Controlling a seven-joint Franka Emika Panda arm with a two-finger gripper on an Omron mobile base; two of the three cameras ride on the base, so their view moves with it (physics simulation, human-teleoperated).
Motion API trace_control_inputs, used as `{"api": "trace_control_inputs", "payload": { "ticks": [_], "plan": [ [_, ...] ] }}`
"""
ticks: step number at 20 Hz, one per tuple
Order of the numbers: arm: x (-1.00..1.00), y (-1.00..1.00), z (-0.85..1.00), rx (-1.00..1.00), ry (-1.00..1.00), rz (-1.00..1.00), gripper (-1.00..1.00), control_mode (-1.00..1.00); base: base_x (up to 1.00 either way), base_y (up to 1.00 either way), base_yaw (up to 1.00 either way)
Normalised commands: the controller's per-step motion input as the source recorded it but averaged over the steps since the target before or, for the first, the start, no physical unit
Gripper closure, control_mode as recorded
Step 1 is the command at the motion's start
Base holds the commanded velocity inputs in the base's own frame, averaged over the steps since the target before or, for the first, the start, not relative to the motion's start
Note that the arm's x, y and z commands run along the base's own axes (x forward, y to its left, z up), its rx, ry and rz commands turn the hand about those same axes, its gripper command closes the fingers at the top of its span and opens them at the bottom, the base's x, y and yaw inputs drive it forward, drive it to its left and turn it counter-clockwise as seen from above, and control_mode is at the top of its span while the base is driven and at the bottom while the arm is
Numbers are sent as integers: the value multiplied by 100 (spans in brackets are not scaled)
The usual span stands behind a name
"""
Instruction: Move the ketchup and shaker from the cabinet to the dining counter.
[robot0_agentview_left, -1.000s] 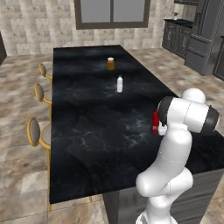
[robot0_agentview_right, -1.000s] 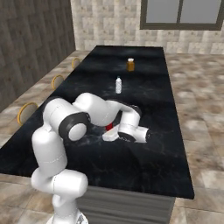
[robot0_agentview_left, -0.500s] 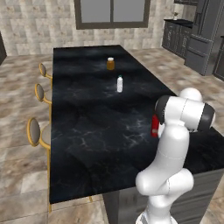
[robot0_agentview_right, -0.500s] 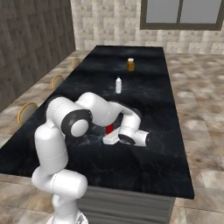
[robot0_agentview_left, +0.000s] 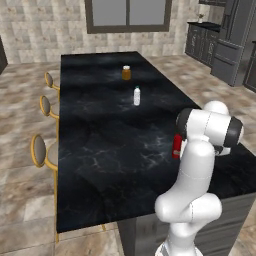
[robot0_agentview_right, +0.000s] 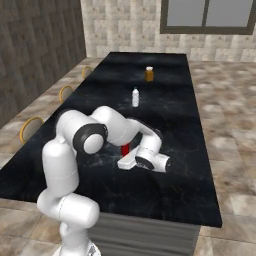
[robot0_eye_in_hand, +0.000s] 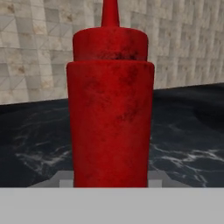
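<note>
The ketchup (robot0_eye_in_hand: 110, 105) stands upright and very close in the middle of the hand view. Its bottom is cut off at the lower edge and the tip of its nozzle is cut off at the top. It is a red bottle with a wide cap and a thin nozzle.

In the left base view only a red strip of it (robot0_agentview_left: 177, 146) peeks out beside the white arm, right of the middle. In the right base view a bit of red (robot0_agentview_right: 125, 149) shows under the arm, near the middle, over the dining counter (robot0_agentview_right: 165, 100) — black with white veins.

The gripper (robot0_agentview_right: 128, 161) sits low by the bottle. Its fingers are hidden, so I cannot tell if it holds the bottle.

Farther up the counter stand a slim white bottle (robot0_agentview_left: 136, 96) and an amber jar (robot0_agentview_left: 126, 73).
</note>
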Motion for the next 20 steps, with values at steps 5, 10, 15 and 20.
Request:
{"api": "trace_control_inputs", "payload": {
  "ticks": [5, 10, 15, 20],
  "plan": [
    [0, 0, -10, 1, -6, 0, 100, -100, 0, 0, 0],
    [3, 0, -7, 0, 0, 0, 100, -100, 0, 0, 0],
    [4, 0, -10, 0, 0, 0, 100, -100, 0, 0, 0],
    [0, 0, -12, 0, 0, 0, 100, -100, 0, 0, 0]
  ]
}}
